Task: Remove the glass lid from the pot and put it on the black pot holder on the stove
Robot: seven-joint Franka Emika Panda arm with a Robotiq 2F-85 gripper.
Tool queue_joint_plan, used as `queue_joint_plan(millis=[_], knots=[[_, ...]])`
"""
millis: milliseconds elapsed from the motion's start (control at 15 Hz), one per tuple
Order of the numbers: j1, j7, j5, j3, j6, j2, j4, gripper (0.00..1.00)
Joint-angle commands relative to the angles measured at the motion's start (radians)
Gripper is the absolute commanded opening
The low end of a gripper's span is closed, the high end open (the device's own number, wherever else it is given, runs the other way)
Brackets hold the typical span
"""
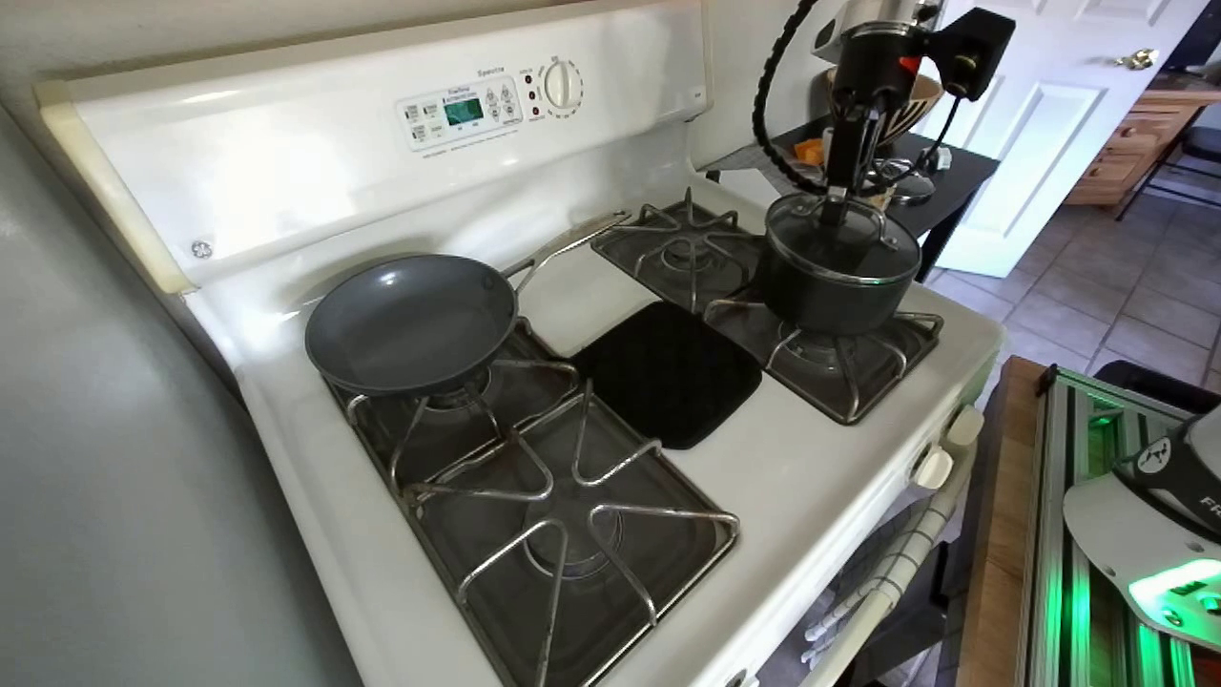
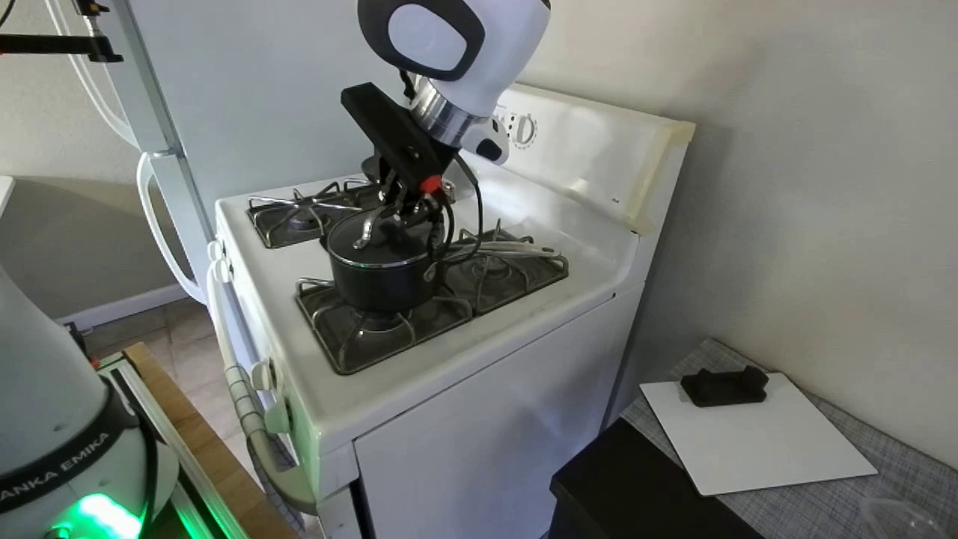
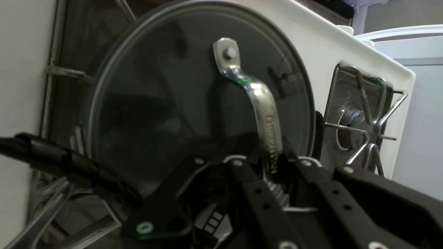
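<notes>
The dark pot (image 1: 825, 301) stands on the front burner of the white stove (image 1: 792, 458); it also shows in an exterior view (image 2: 378, 292). The glass lid (image 1: 801, 253) rests on its rim, looking level. In the wrist view the lid (image 3: 155, 103) fills the middle, with its shiny arched metal handle (image 3: 264, 114). My gripper (image 1: 837, 202) points down over the lid. In the wrist view its fingers (image 3: 273, 151) close in on both sides of the handle and seem to pinch it. The black pot holder (image 1: 672, 372) lies flat on the stove between the burners.
A grey frying pan (image 1: 410, 320) stands on the back burner, its handle (image 1: 572, 239) reaching toward the other back grate. A bare front grate (image 1: 572, 506) stands near it. A cable hangs by my gripper. The back panel (image 1: 315, 162) rises behind. A towel (image 1: 897, 563) hangs in front.
</notes>
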Motion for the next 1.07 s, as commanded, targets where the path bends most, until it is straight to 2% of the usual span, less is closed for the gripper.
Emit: queue_joint_plan(millis=[0, 533, 1000], knots=[[0.007, 0.057, -0.013, 0.011, -0.023, 0.014, 0.030, 0.00], [0.015, 0.128, -0.018, 0.030, -0.063, 0.000, 0.060, 0.00], [0.024, 0.188, -0.031, 0.046, -0.164, 0.017, 0.118, 0.00]])
